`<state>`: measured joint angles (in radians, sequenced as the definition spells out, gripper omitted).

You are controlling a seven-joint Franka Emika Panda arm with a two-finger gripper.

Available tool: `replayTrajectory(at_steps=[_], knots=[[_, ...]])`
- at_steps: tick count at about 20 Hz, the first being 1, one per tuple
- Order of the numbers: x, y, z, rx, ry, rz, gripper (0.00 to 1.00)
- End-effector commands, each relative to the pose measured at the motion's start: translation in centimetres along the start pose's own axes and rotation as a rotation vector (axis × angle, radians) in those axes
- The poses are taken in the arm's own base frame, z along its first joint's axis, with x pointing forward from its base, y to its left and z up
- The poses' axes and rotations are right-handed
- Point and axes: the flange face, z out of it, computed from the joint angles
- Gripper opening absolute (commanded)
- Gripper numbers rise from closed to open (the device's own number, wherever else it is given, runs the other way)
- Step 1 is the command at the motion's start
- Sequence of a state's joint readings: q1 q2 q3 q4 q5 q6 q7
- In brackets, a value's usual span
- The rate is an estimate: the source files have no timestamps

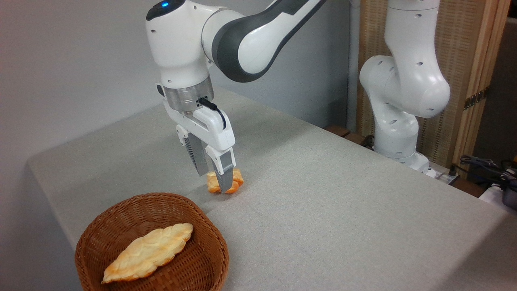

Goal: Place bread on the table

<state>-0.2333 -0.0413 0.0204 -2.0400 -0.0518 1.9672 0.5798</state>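
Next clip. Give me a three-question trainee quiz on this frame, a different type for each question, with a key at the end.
1. True or false: the braided loaf lies on the bare table.
2. Where is the small round bun? A) in the wicker basket B) between the fingers of the hand, low at the cloth C) beside the arm's base
3. Fill in: the bun is ____ the basket, farther from the camera.

Key
1. False: it lies inside the basket.
2. B. The fingers stand on either side of the bun; it already rests on the cloth.
3. outside
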Motion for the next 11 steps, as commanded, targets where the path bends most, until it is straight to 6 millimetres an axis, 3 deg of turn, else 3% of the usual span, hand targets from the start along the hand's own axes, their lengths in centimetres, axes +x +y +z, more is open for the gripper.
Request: replayTrajectory(at_steps=[1,4,5,11], knots=[[0.1,-0.8,-1.7,0.036,0.029,0.002,1.00],[0.1,-2.3,-4.2,0.069,0.080,-0.019,1.00],[-0.5,-3.6,-4.9,0.079,0.100,-0.045,1.00],[-2.0,-6.3,-6.7,0.103,0.131,-0.094,1.00]])
